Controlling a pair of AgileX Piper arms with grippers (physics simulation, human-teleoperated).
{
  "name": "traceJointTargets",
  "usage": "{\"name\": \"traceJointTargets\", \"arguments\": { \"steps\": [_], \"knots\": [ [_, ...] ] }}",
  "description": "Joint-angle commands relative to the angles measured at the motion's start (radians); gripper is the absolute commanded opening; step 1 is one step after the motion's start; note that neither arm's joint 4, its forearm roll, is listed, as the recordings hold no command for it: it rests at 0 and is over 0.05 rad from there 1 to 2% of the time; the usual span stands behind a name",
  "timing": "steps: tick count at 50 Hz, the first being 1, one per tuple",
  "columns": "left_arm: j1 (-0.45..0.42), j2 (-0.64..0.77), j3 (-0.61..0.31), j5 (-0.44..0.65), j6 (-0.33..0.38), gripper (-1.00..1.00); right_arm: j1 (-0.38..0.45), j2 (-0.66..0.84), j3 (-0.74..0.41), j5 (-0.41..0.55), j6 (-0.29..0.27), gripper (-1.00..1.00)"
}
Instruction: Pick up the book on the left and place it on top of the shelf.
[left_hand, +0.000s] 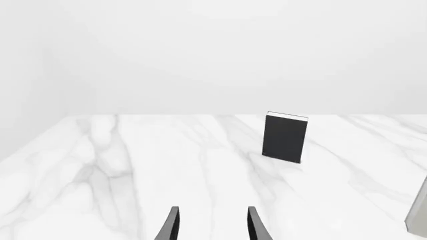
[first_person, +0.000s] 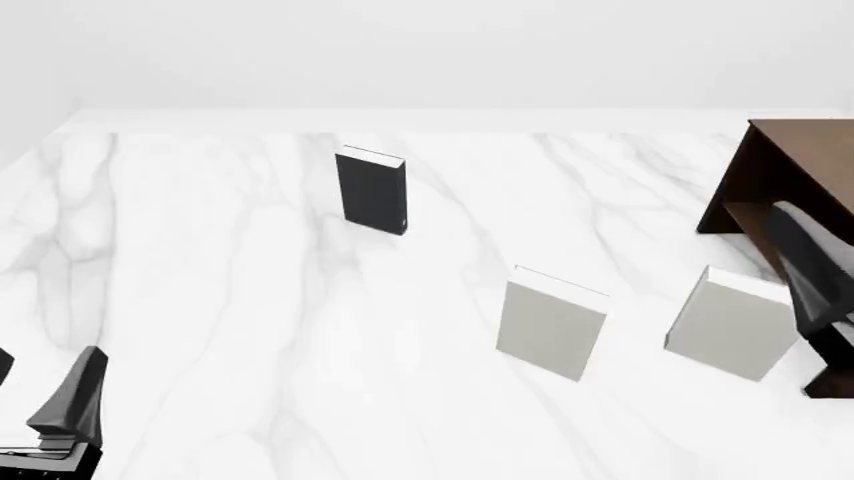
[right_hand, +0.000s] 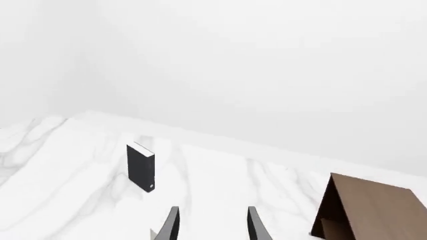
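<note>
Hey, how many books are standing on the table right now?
3. The dark book stands far back on the left; one pale book stands near the middle; the other pale book stands right, before the shelf. None seems hidden.

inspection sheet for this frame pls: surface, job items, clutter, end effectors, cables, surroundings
Surface: white marble-pattern table, veined grey.
Job's things: dark book stands upright, just left of centre, untouched. Brown shelf at the right edge, partly out of frame, nothing seen on the visible part of its top.
Clutter: two pale books standing upright, the middle pale book and the right pale book, apart from each other, the right one near the shelf.
End effectors: left end effector open, holding nothing, well short of the dark book. Right end effector open, holding nothing.
Cables: nothing seen.
Surroundings: plain white walls, nothing else seen.
</note>
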Motion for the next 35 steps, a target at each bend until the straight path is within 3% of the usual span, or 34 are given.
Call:
{"name": "traceJointTargets", "arguments": {
  "steps": [1,13,35],
  "knots": [
    [0.000,0.000,0.000,0.000,0.000,1.00,0.061,0.173,-0.113,-0.014,-0.009,1.00],
    [0.000,0.000,0.000,0.000,0.000,1.00,0.123,0.359,-0.214,-0.047,-0.064,1.00],
    [0.000,0.000,0.000,0.000,0.000,1.00,0.166,0.616,-0.298,-0.126,-0.076,1.00]
  ]
}}
